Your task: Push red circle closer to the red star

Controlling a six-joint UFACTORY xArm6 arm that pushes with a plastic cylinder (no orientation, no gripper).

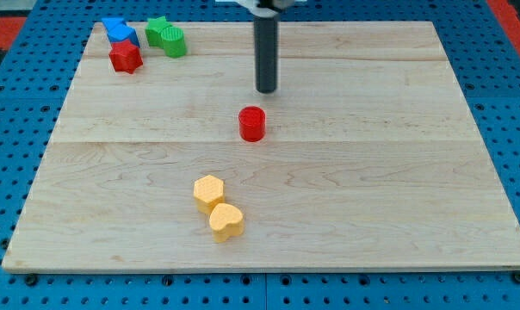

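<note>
The red circle (252, 124) stands near the middle of the wooden board (372, 198). The red star (125, 58) sits near the board's top left corner. My tip (266, 89) is just above and slightly right of the red circle, with a small gap between them. The dark rod rises from the tip to the view's top edge.
A blue block (120, 32) touches the red star from above. A green block (166, 37) lies just right of them. A yellow hexagon (208, 191) and a yellow heart (226, 222) sit together below the middle. The board rests on a blue perforated table (510, 95).
</note>
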